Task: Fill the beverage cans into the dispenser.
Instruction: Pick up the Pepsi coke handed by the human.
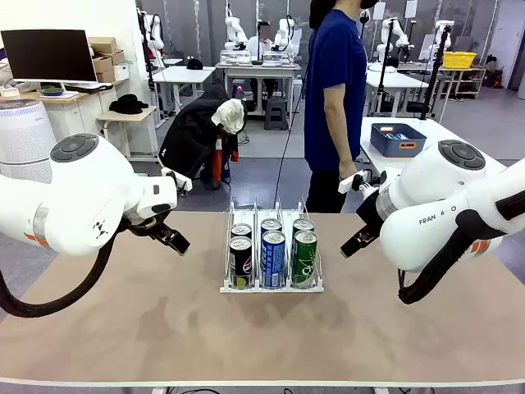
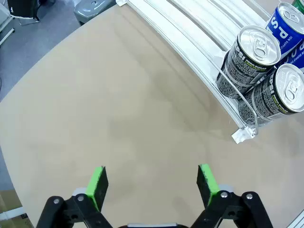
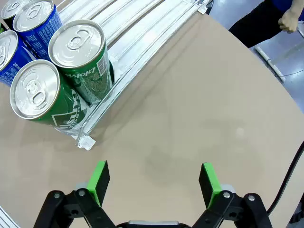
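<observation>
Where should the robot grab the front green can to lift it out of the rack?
Probably its upper part, coming straight down from above. The front green can stands upright; the rails of the rack fence its lower part, a blue can stands close beside it and a second green can right behind. The open right gripper is nearest.

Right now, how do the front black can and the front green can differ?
The front black can is dark with pale print; the front green can is green with white lettering. The black one stands in the left lane of the dispenser, the green one in the right. Both are upright with silver tops.
</observation>
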Controlling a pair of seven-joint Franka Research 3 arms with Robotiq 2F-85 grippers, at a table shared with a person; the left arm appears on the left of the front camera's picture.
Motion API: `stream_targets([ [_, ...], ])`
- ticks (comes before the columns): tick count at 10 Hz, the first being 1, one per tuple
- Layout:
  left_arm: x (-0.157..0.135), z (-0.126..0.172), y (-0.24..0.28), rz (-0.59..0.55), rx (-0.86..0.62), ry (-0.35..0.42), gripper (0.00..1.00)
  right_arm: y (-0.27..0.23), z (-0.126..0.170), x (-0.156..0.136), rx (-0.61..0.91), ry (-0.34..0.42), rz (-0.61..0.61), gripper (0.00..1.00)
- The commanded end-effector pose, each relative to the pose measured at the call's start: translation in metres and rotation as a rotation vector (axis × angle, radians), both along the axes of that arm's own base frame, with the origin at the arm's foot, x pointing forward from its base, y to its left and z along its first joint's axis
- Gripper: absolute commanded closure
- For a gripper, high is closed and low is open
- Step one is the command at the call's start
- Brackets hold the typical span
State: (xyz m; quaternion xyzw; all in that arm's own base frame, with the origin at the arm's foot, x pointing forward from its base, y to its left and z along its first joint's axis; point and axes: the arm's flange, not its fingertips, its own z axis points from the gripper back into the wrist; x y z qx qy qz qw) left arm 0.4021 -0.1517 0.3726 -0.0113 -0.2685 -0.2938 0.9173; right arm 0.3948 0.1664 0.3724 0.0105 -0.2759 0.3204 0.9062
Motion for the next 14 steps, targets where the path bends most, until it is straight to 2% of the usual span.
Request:
stream_targets([
  [1,0.0,0.0,0.0,0.0,0.0,0.0,0.0,0.0,0.0,0.0,0.0,0.0,0.0,0.0],
  [14,0.0,0.0,0.0,0.0,0.0,0.0,0.0,0.0,0.0,0.0,0.0,0.0,0.0,0.0],
])
